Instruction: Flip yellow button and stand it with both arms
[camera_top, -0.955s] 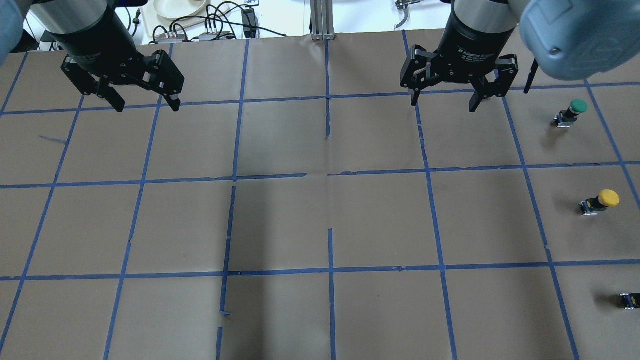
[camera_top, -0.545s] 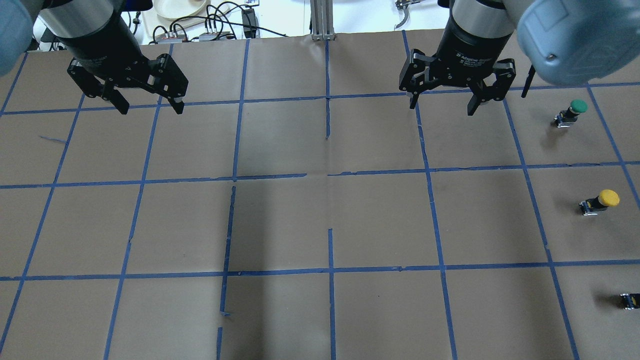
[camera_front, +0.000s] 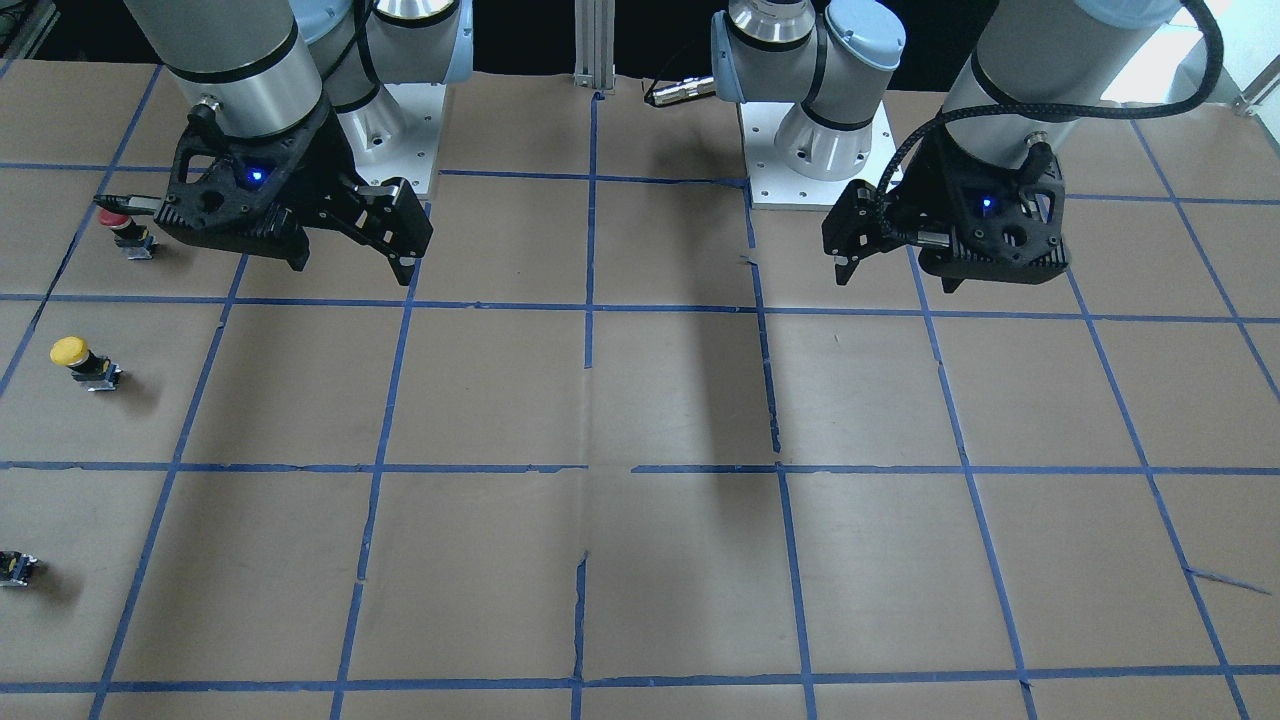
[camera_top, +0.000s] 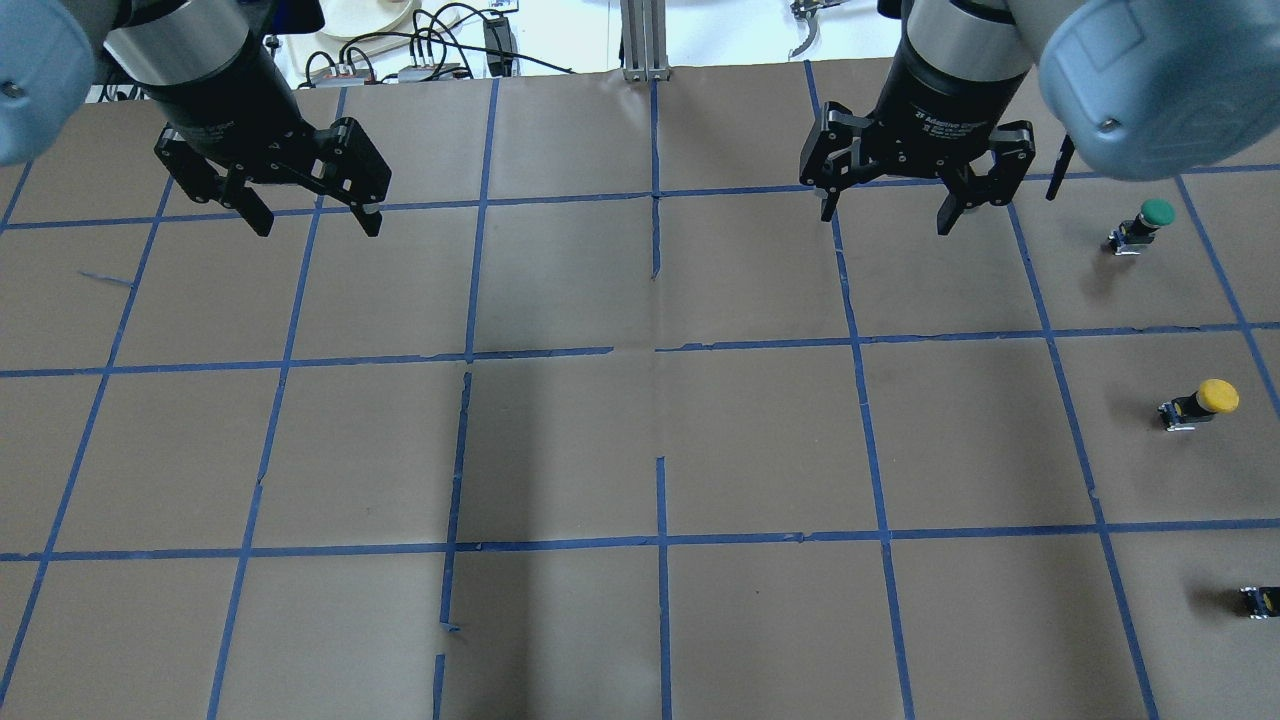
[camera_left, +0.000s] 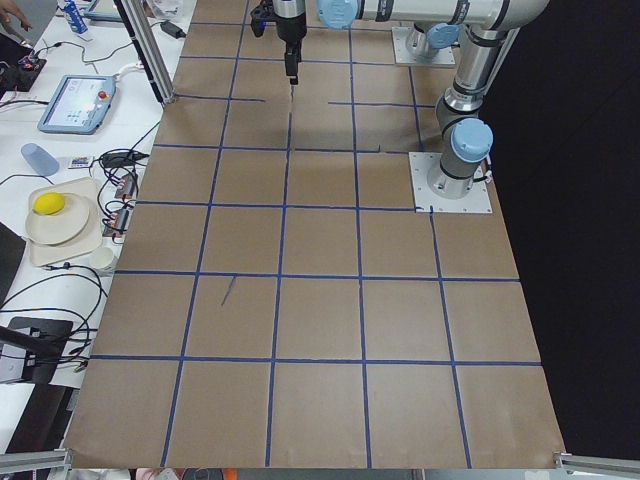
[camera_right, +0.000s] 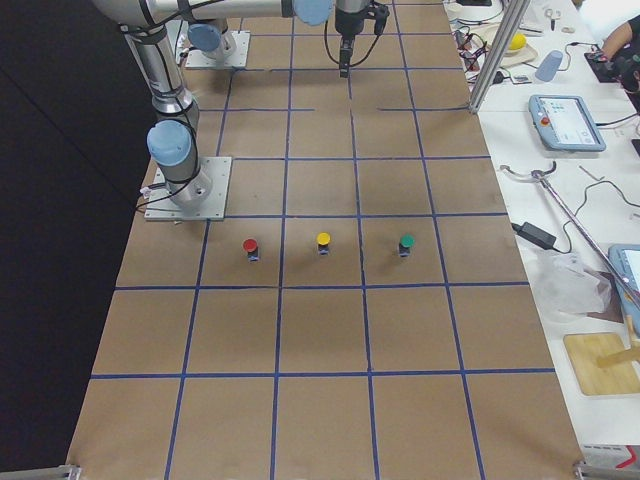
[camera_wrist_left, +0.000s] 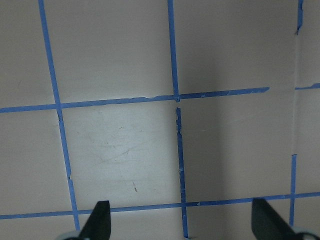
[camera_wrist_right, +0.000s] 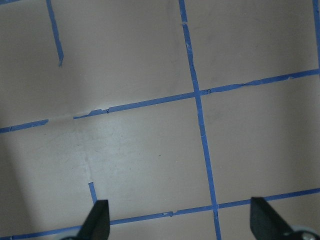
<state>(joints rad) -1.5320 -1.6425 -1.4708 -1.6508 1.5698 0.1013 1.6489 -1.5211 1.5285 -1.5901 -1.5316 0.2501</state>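
Observation:
The yellow button (camera_top: 1205, 400) stands on the brown paper at the table's right side, yellow cap up on its black body. It also shows in the front view (camera_front: 78, 360) and the right side view (camera_right: 323, 243). My right gripper (camera_top: 886, 220) hovers open and empty, well left of the button and beyond it. My left gripper (camera_top: 317, 225) hovers open and empty over the table's left side. Both wrist views show wide-apart fingertips (camera_wrist_left: 100, 222) (camera_wrist_right: 100, 220) over bare paper, with the button out of view.
A green-capped button (camera_top: 1145, 225) stands beyond the yellow one. A red-capped button (camera_front: 125, 228) stands on its nearer side, partly behind my right gripper (camera_front: 352, 268). A small black part (camera_top: 1260, 600) is cut off by the overhead view's edge. Blue tape marks a grid on the paper.
My left gripper has shifted a little to the right in the overhead view. The right gripper has barely moved. The buttons have not moved.

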